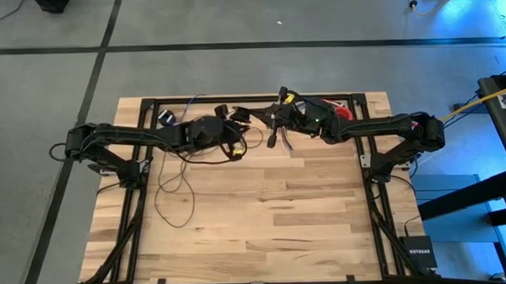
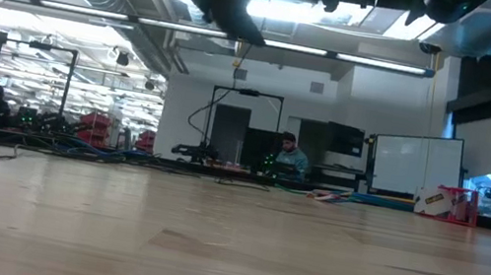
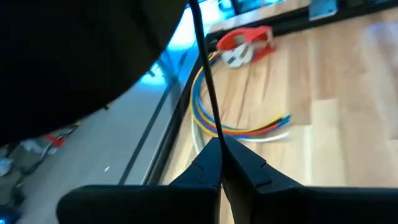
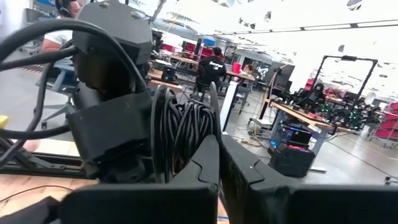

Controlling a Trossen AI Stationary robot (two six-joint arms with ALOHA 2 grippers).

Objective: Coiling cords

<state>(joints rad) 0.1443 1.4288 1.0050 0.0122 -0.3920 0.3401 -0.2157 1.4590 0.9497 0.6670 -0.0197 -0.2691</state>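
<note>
Left wrist view shows our left gripper (image 3: 221, 163) closed on the cord (image 3: 205, 81), keeping it taut for coiling.

Thin dark cords (image 1: 180, 185) trail in loose loops over the table's left side.

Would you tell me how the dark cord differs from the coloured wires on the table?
The dark cord is one black strand, pinched taut in the shut jaws of the left gripper; the coloured wires are several bright strands lying curved on the table, ungripped. Both are thin.
</note>
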